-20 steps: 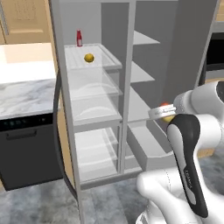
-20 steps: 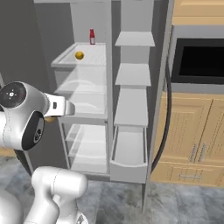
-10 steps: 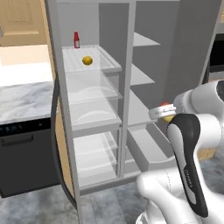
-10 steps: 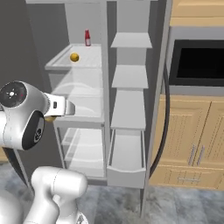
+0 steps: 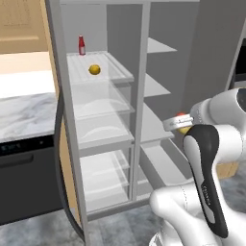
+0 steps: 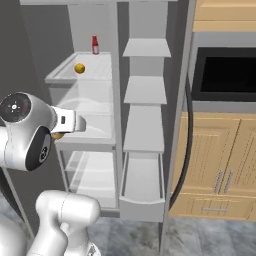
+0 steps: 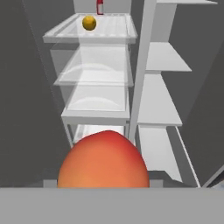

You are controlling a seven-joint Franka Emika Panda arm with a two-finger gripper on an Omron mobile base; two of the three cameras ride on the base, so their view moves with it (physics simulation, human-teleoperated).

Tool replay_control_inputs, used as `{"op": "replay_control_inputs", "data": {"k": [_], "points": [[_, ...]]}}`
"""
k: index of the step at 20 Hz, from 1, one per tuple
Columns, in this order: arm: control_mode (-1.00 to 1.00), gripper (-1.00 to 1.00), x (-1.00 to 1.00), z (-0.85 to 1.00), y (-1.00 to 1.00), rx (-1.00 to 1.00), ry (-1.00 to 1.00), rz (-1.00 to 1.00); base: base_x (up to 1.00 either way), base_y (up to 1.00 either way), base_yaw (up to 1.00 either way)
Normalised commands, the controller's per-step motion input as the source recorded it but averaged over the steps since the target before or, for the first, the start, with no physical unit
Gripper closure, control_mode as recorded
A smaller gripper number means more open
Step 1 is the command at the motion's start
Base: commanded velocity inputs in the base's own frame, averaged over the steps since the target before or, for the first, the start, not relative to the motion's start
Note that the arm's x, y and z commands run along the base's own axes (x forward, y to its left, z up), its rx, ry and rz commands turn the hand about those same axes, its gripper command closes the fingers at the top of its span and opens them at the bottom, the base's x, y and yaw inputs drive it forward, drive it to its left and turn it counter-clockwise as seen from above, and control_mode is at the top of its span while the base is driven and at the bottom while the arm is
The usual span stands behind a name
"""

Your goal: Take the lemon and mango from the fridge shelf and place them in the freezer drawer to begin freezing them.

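Left base view: the lemon [image 5: 95, 69] lay alone on the ribbed fridge shelf [image 5: 117, 67] at the top of the left compartment, a red bottle [image 5: 81, 45] upright behind it near the back wall; the fruit was untouched, so its half of the task remained to be done. The gripper [image 5: 180, 123] was held out in front of the open fridge, level with the middle grey shelves, with the mango [image 5: 182, 116] showing as a patch of red and yellow at its tip; it was pinched on that fruit, judged to be in carriage toward the lower right compartment. A marble-topped counter [image 5: 21, 113] stood to the left of the fridge, above a dark appliance front. Right base view: the freezer drawer [image 6: 142, 180] stood pulled out at the foot of the right-hand column, its floor bare, evidently left open to receive both fruits. The lemon [image 6: 79, 68] and bottle [image 6: 94, 44] sat on the top shelf; a sliver of orange showed under the wrist where the mango [image 6: 57, 135] was carried, well apart from the drawer. Hand view: the mango [image 7: 104, 161] bulged large at the bottom, close against the camera, which accorded with a firm hold; the finger tips themselves were hidden behind it. The lemon [image 7: 89, 22] rested far up on the fridge shelf [image 7: 117, 27].
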Motion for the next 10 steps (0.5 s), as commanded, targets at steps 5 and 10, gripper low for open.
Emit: {"op": "replay_control_inputs", "data": {"k": [5, 10], "points": [[1.0, 1.0, 0.0, 0.0, 0.0, 0.0, 0.0, 0.0, 0.17, -0.14, -0.06], [1.0, 1.0, 0.0, 0.0, 0.0, 0.0, 0.0, 0.0, 0.09, -0.14, -0.05]]}}
